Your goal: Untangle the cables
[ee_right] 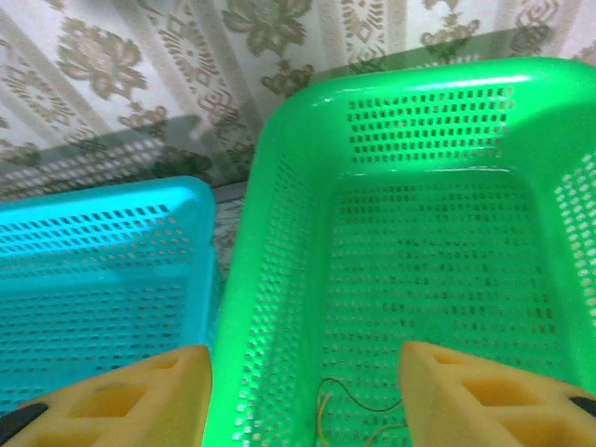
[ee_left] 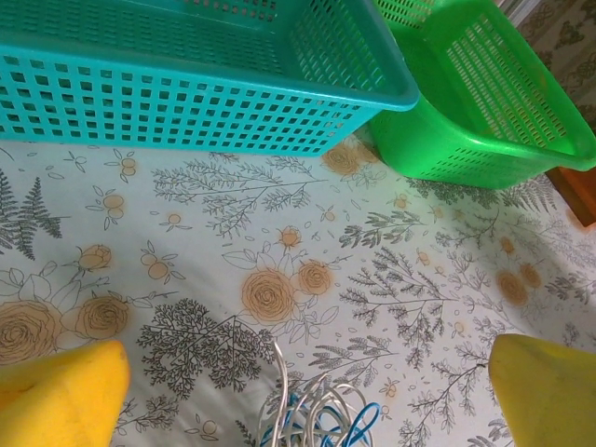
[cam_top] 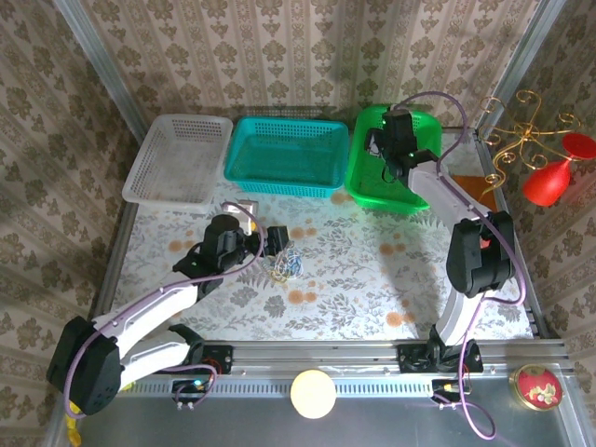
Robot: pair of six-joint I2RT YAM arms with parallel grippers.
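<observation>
The left gripper (ee_left: pixel 303 365), jaws wide open, hovers over cables (ee_left: pixel 317 419); right gripper (ee_right: pixel 305 358), jaws apart, over green basket (cam_top: pixel 371 191) at 1 o'clock

We see the cables (cam_top: pixel 284 265) as a small tangled clump lying flat on the table (cam_top: pixel 372 279), left of its middle. Up close, thin loops of white wire (ee_left: pixel 321 400) overlap loops of blue wire (ee_left: pixel 358 424), and one white strand runs out of the clump toward the far side. Well apart, to the far right, a thin yellowish wire (ee_right: pixel 321 414) lies on the floor of the green basket (ee_right: pixel 279 279), with a thin dark strand (ee_right: pixel 358 402) curving beside it.
</observation>
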